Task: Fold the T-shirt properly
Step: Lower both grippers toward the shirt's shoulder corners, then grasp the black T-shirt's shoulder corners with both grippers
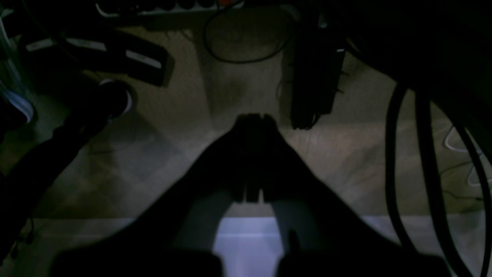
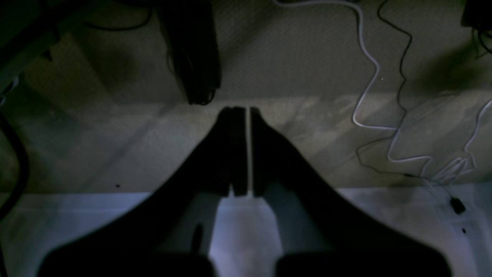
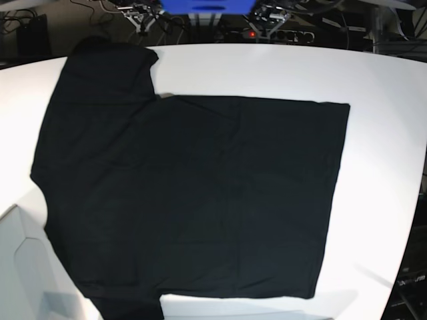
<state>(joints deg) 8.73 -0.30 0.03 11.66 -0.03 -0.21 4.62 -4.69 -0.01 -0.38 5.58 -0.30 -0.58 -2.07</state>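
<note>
The T-shirt [image 3: 200, 193] lies spread flat on the white table [image 3: 380, 100] in the base view, plain black side up. One sleeve [image 3: 107, 63] points to the far left corner and the other runs off the bottom left edge. Both my grippers show at the top edge of the base view. In the left wrist view my left gripper [image 1: 253, 117] is shut and holds nothing, hanging over the table edge [image 1: 246, 238] above the carpet. In its own view my right gripper [image 2: 243, 110] is shut too, empty, with only a thin slit between the fingers.
Beyond the table edge [image 2: 77, 223] the floor carries a white cable [image 2: 369, 77], dark cables [image 1: 430, 161] and a black device [image 1: 313, 77]. A blue box [image 3: 207, 7] and wiring sit behind the table. A white panel [image 3: 20, 267] stands at the bottom left.
</note>
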